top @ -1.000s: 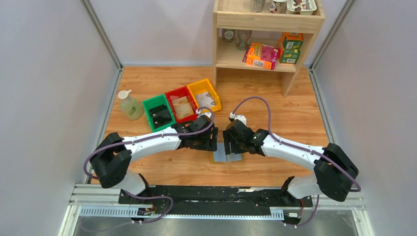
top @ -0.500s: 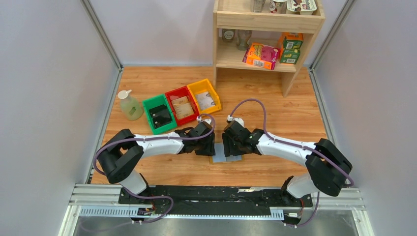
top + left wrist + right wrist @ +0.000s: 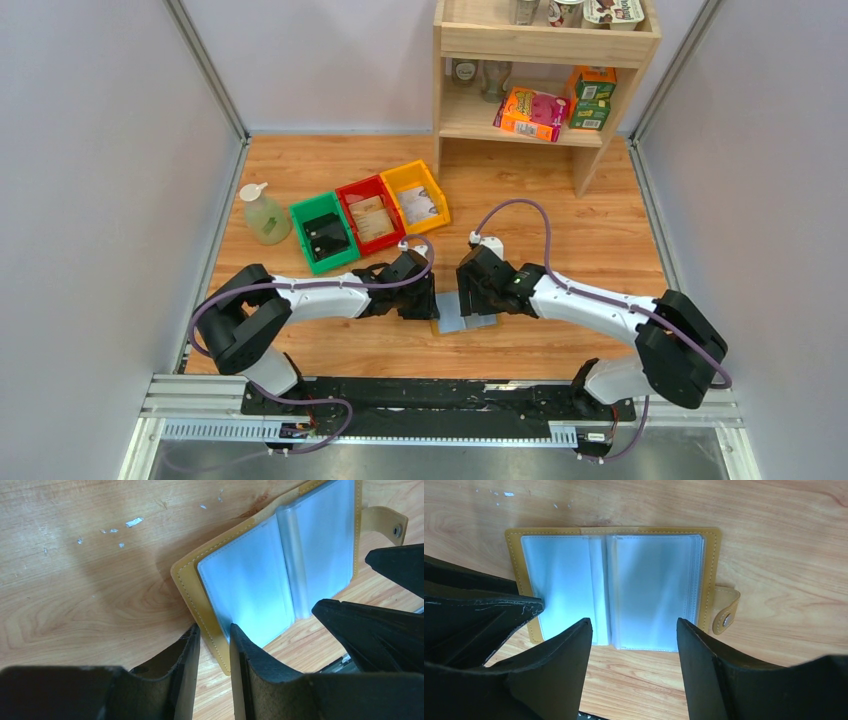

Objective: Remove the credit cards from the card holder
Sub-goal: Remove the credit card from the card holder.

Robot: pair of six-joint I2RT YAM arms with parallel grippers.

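Note:
The mustard-yellow card holder [image 3: 466,313] lies open on the wooden table, its pale blue-grey pockets [image 3: 649,590] facing up. No credit cards show; the pockets hide whatever is in them. My left gripper [image 3: 214,630] is at the holder's [image 3: 245,590] left near corner. Its fingers stand close together astride the yellow edge, with a slit of wood showing beside the left finger. My right gripper [image 3: 634,625] hovers open over the near edge of the right half, with nothing between its fingers. In the top view the two grippers [image 3: 432,303] [image 3: 472,298] face each other across the holder.
The holder's snap tab [image 3: 725,611] sticks out to the right. Green [image 3: 322,232], red [image 3: 368,213] and yellow [image 3: 415,195] bins sit behind the left arm, with a spray bottle [image 3: 263,213] at their left. A wooden shelf [image 3: 545,60] with boxes stands at the back.
My left gripper has come down onto the holder's left edge and its fingers have narrowed a lot. The right gripper has shifted slightly and stayed wide.

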